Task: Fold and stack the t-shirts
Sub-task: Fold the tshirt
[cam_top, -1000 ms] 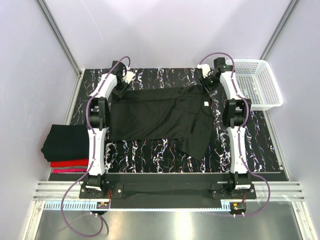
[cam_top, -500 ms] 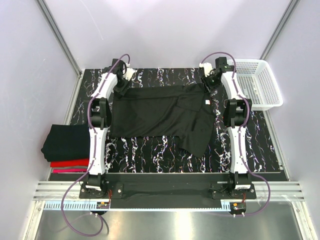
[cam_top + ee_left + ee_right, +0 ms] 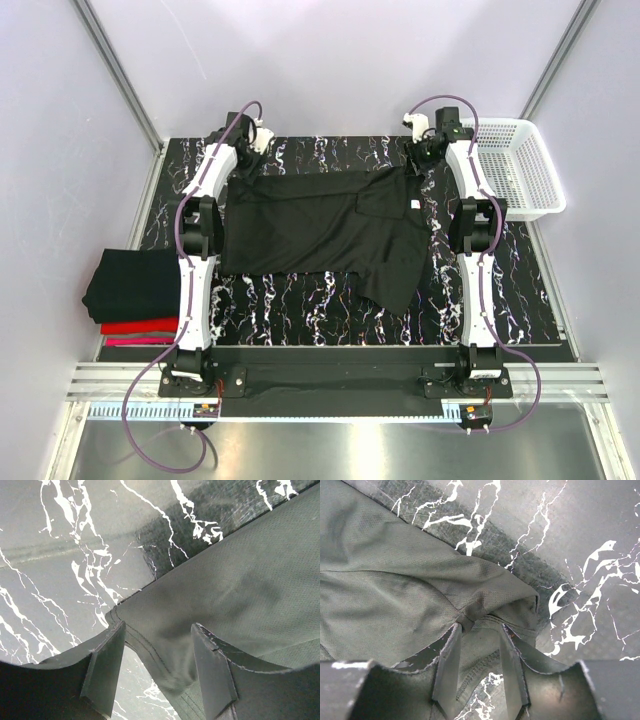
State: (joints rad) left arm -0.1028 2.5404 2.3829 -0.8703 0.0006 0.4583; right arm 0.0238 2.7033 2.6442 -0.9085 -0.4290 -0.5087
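A black shirt [image 3: 310, 225] is lying spread across the middle of the table [image 3: 300, 305], its white label [image 3: 411, 207] too small to read. The left gripper [image 3: 156, 630] is standing open over the far left hem corner, cloth bunching between its fingers, while the right gripper [image 3: 480, 627] is straddling the far right corner, fingers slightly apart; whether it is pinching I cannot tell. A folded stack [image 3: 130, 290], black over red and pink, is sitting at the left edge.

Spread t-shirt [image 3: 320, 235] at middle of bench [image 3: 300, 310], folded shirt stack [image 3: 130, 295] left of it at bench edge, basket [image 3: 515, 165] at far right corner.
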